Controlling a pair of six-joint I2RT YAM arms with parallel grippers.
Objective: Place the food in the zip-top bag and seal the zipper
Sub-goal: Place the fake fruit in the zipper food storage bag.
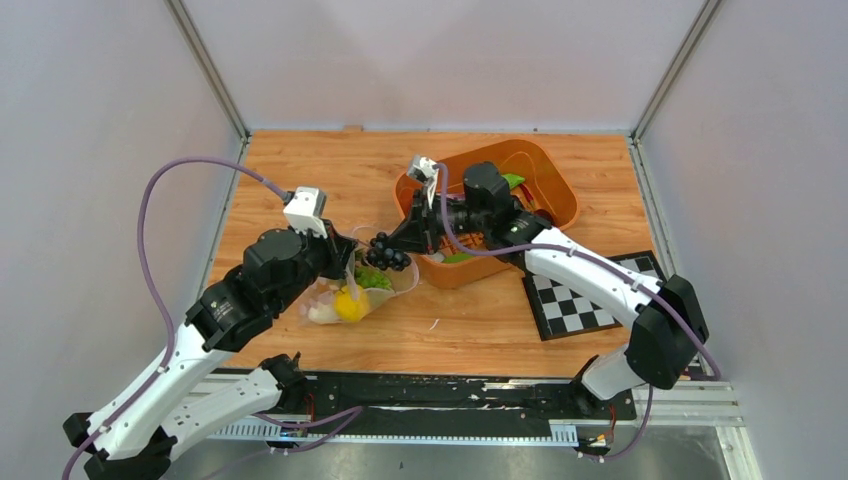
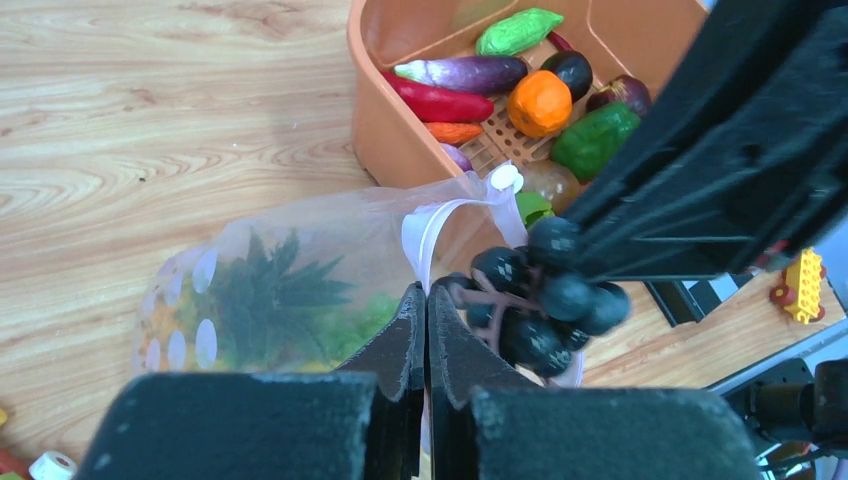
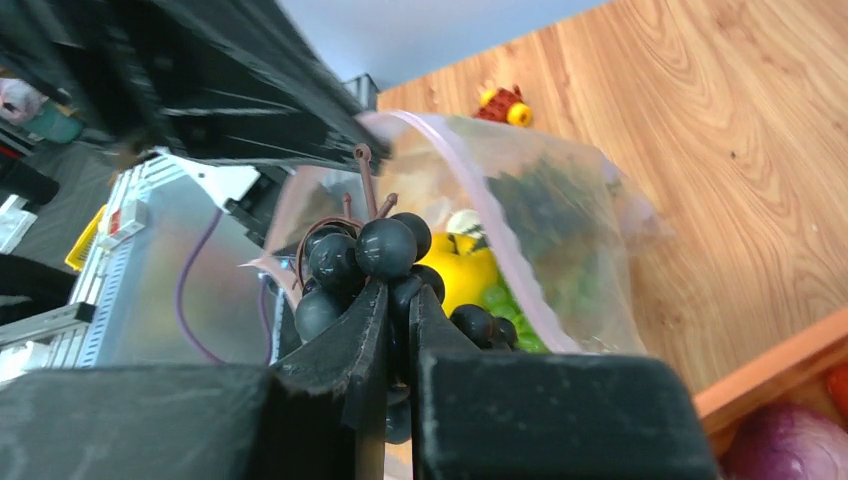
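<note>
I'm pinching the zip-top bag (image 2: pixel 280 290) by its mouth with my left fingers (image 2: pixel 405 340), fully closed. My right fingers (image 3: pixel 350 340) are clamping the dark grapes (image 3: pixel 372 250) just over the opening. The mouth is narrow, so a release here risks the grapes clipping the edge and rolling onto the counter (image 1: pixel 480 320).

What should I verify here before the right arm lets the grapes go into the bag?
1. Right jaws clamped on the grapes: ok.
2. Left jaws pinching the edge of the zip-top bag: ok.
3. Bag mouth held open: ok.
4. The grapes centred over the mouth: cannot tell.
5. The zipper sealed: not ok, it is open.
6. The orange tub emptied of food: not ok, several pieces lie in it.
</note>
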